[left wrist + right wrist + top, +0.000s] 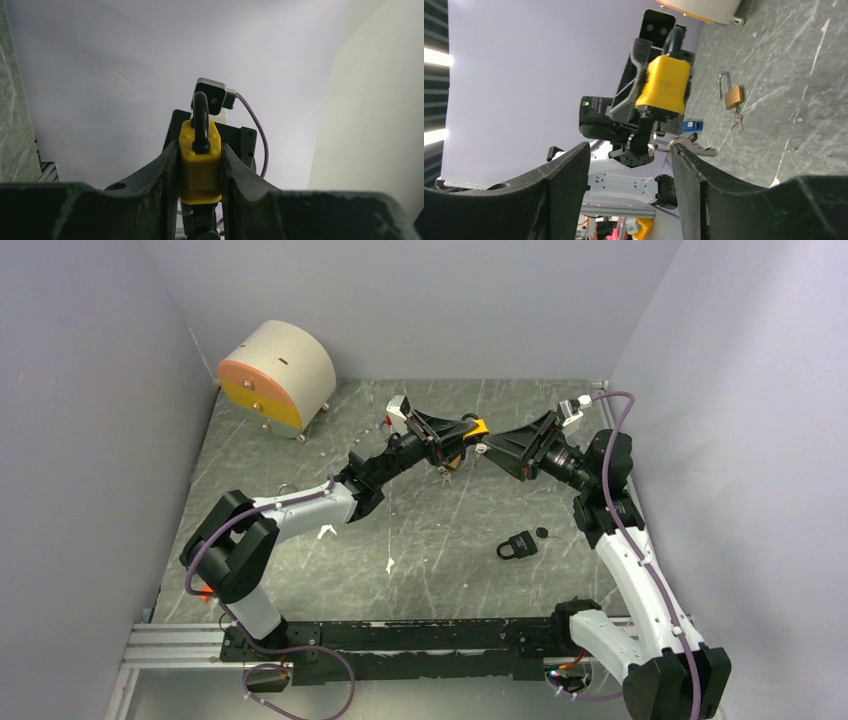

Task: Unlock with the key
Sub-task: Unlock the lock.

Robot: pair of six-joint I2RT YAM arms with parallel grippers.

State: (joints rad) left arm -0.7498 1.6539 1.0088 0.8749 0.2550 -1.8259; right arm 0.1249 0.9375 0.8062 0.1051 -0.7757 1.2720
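Since the yellow padlock is a hard, blocky body with smooth plastic-looking sides, it should be stiff and fairly light, but apt to twist in a grip when the key is turned. Its flat flanks are the right place to clamp it, and that is where the left tool has it: pinched across the body and held up in the air well above the tabletop, with the black shackle pointing toward the back of the table. At the padlock's other end a dark key head appears seated in the keyway, with a ring and a silvery spare key dangling beside it. That small head is the part to take, squarely across its flats, as it looks narrow and likely to slip. The right tool faces it with fingers spread wide and nothing between them. No open container shows; the cream drum with the orange and yellow face at the back left is closed, and what it holds cannot be told. A black padlock and a brass padlock lie loose on the tabletop.
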